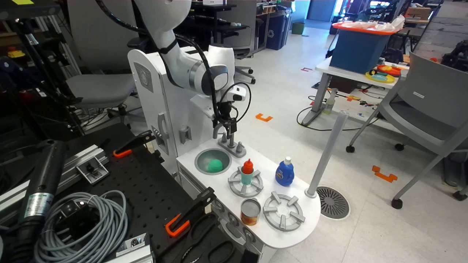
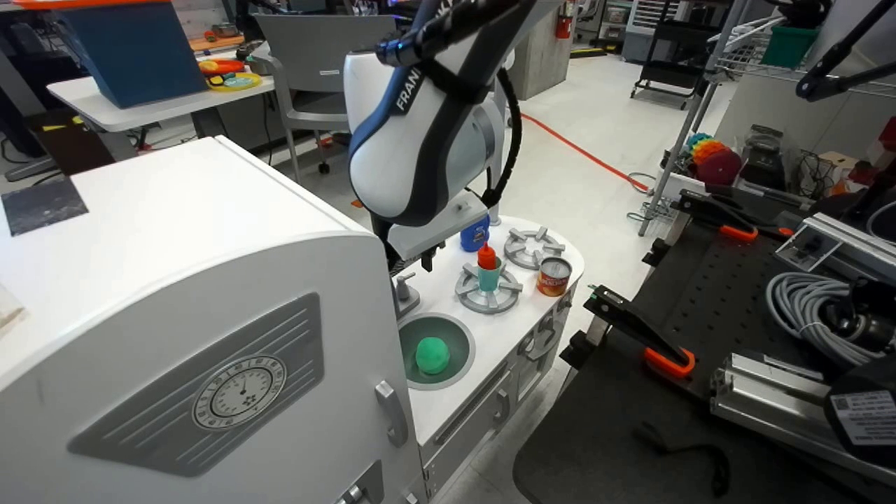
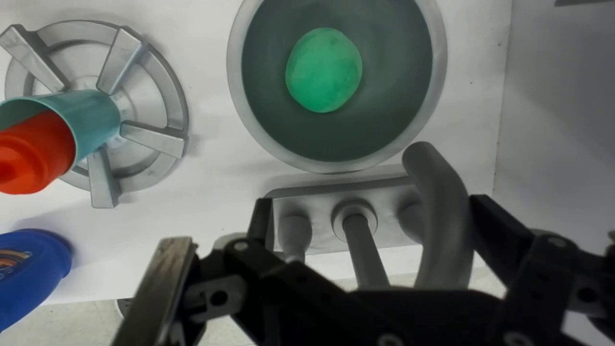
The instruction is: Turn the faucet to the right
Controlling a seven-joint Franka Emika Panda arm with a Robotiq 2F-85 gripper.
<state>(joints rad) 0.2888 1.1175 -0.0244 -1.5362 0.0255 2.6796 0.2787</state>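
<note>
The silver-grey faucet (image 3: 444, 216) stands below the round sink basin (image 3: 438, 96) in the wrist view. Its arched spout lies on the right side, its tip near the basin's rim. In an exterior view the spout (image 1: 216, 130) shows beside my gripper (image 1: 229, 126). My gripper (image 3: 372, 209) is open around the faucet's post and spout. The right finger is against or very close to the spout; the left finger is well apart from it, by a tap handle (image 3: 294, 233). The faucet's top is hidden behind the gripper. In an exterior view the arm and white cabinet hide most of the faucet.
A green ball (image 3: 324, 69) lies in the basin. A teal cup (image 1: 246, 178) holding a red bottle (image 1: 247, 167) stands on a burner. A blue bottle (image 1: 285, 172), a can (image 1: 251, 211) and a grey pole (image 1: 328, 153) stand farther along. A tall white cabinet (image 2: 210, 294) adjoins the sink.
</note>
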